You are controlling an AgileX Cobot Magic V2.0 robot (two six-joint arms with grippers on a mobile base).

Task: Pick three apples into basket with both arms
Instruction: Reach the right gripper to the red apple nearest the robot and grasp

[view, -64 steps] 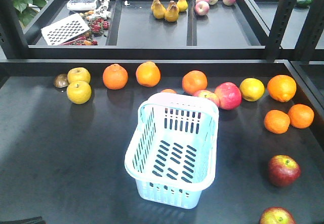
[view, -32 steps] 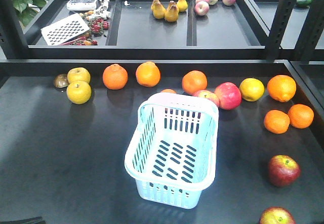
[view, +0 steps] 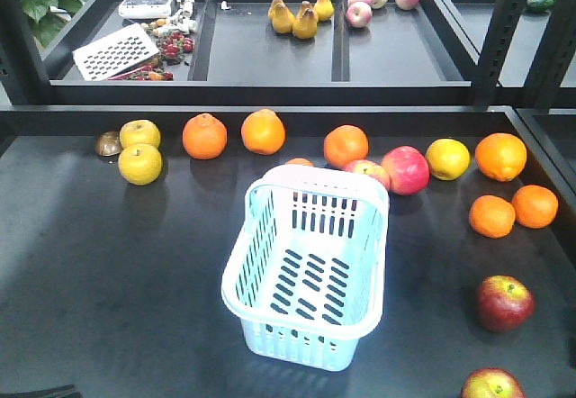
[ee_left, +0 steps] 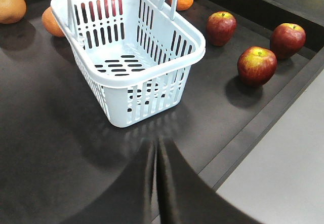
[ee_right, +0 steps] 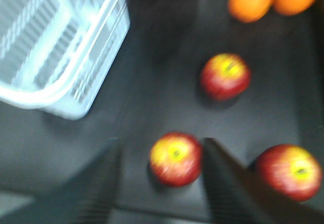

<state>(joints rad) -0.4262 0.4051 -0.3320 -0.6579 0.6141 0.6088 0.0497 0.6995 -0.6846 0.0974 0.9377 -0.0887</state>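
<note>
The pale blue basket [view: 306, 272] stands empty and upright in the middle of the black table, its handles standing up. Two dark red apples [view: 505, 303] [view: 491, 385] lie to its right at the front. The left wrist view shows the basket [ee_left: 129, 46] and three apples [ee_left: 221, 27] [ee_left: 257, 65] [ee_left: 287, 40] beyond it. My left gripper [ee_left: 155, 145] is shut and empty, short of the basket's near corner. In the blurred right wrist view my right gripper [ee_right: 161, 142] is open above one apple [ee_right: 175, 158], which sits between its fingers without touching them. Two more apples [ee_right: 225, 75] [ee_right: 289, 172] lie nearby.
Oranges [view: 205, 136] [view: 493, 215], yellow fruits [view: 141, 164] [view: 447, 158] and pink-red fruits [view: 406, 169] line the table behind and right of the basket. A raised rim [ee_left: 263, 122] borders the table's front. The rear shelf holds pears [view: 299, 15] and a grater [view: 115, 51].
</note>
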